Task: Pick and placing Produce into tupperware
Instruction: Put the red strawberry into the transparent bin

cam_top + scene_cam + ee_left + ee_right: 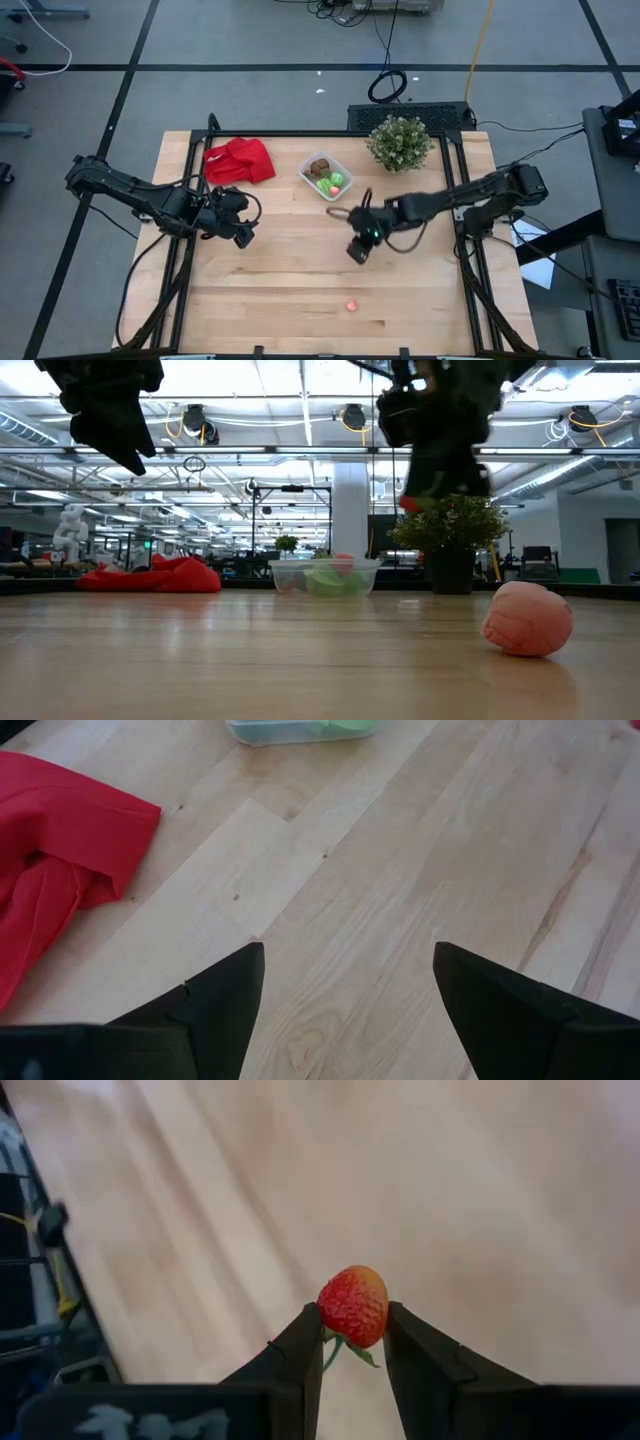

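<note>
The clear tupperware (pixel 326 176) sits on the table's far middle with brown and green toy produce inside; the low view also shows it (pixel 325 575). A pink toy piece (pixel 352 305) lies alone near the table's near edge, large in the low view (pixel 527 618). My right gripper (pixel 358 250) hangs above the table, nearer than the tupperware, shut on a red toy strawberry (pixel 353 1305). My left gripper (pixel 240 232) is open over bare wood on the left (pixel 348 980), nearer than the red cloth. My right gripper pinches the strawberry by its two sides (pixel 330 1315) between the free ends of both fingers (pixel 300 1350). The red body sticks out past the fingertips, and the green leaves (pixel 345 1352) sit back in the gap. The strawberry (pixel 408 503) is lifted well clear of the table.
A crumpled red cloth (pixel 240 160) lies at the far left, also in the left wrist view (pixel 50 870). A bushy potted plant (pixel 400 142) stands right of the tupperware at the far edge. Bare wood spreads across the near half of the table (pixel 280 290).
</note>
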